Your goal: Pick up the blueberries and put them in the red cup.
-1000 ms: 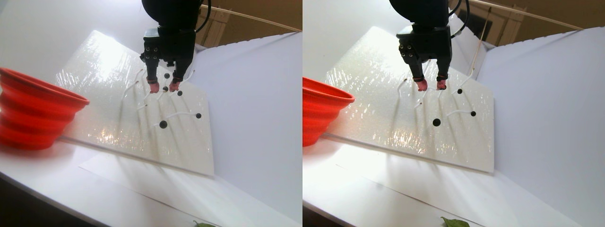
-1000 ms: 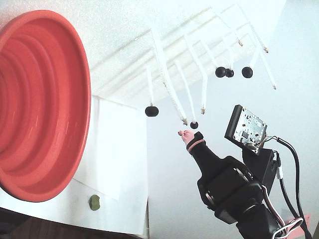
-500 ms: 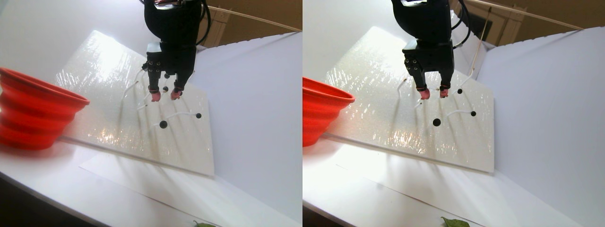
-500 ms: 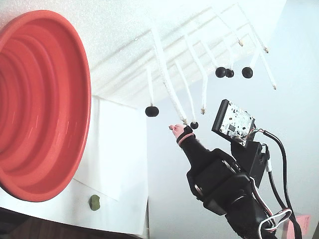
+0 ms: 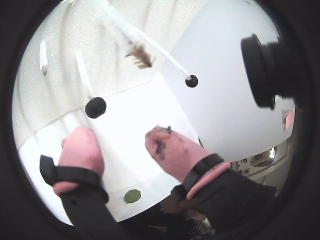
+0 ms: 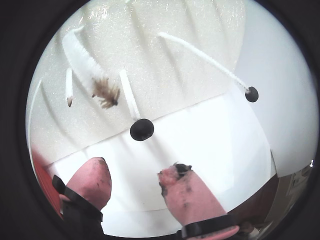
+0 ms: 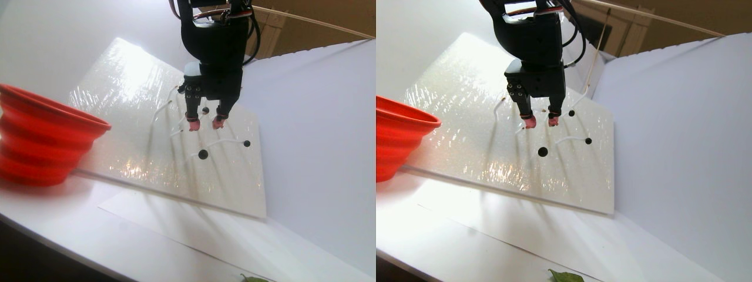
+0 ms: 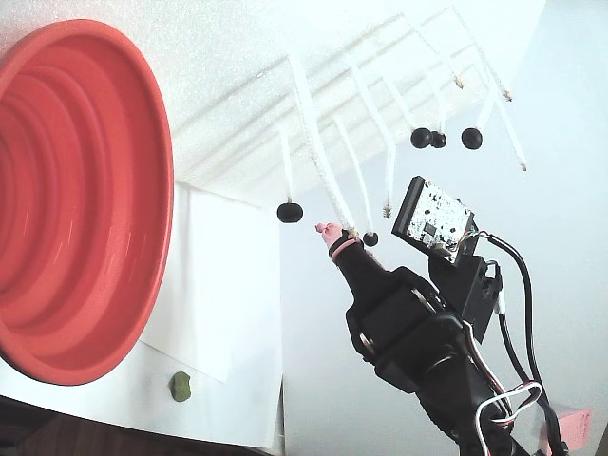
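Several blueberries hang on white stems from a glittery white board (image 7: 135,117). One blueberry (image 6: 142,129) sits just ahead of my open gripper (image 6: 135,175), a little beyond the pink fingertips (image 6: 95,175) and apart from them. In a wrist view the same berry (image 5: 95,107) lies above the gripper (image 5: 122,142), with another blueberry (image 5: 191,81) further right. In the stereo pair view the gripper (image 7: 205,124) hovers above the lowest berry (image 7: 202,154). Nothing is between the jaws. The red cup (image 8: 76,199) (image 7: 41,135) stands far left.
A group of three berries (image 8: 438,140) hangs at the upper right in the fixed view, one more (image 8: 370,239) beside the gripper (image 8: 331,231). A green lump (image 8: 180,386) lies on the white sheet below the cup. A pink note (image 8: 575,423) shows at the bottom right corner.
The gripper has slid down the board toward the lowest berry in the stereo pair view, and left and up in the fixed view. Its jaws stayed open; no berry moved.
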